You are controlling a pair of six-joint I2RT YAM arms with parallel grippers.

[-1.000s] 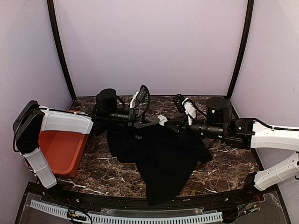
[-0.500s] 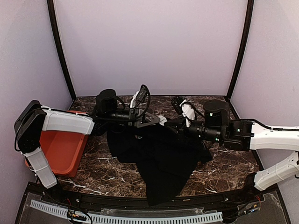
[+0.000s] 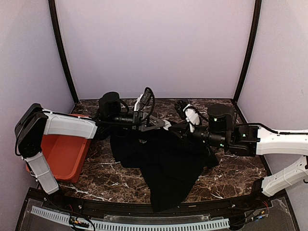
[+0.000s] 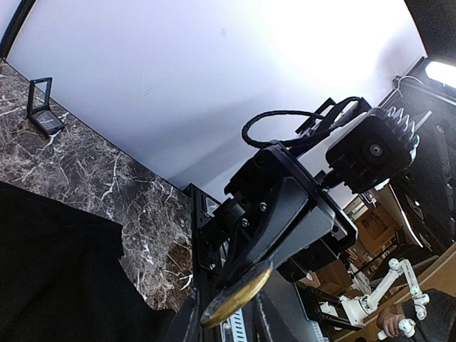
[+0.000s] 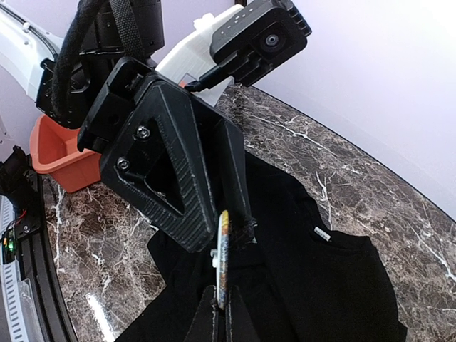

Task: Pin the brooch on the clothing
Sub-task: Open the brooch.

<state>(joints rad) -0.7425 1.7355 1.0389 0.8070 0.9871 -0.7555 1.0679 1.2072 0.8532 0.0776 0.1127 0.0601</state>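
**Your right end effector (image 5: pixel 221 296) stayed beside the left one**

It's clamped on the brooch (image 5: pixel 223 242), edge-on, well above the black T-shirt (image 3: pixel 163 168) spread on the tabletop (image 3: pixel 231 168). Your left end effector (image 3: pixel 159 125) has narrowed around the brooch; can't tell if it's pinching.

Clothing (image 3: pixel 163 163) on table (image 3: pixel 231 168); bin (image 3: pixel 62 154) left; brooch (image 5: pixel 223 256) above clothing.
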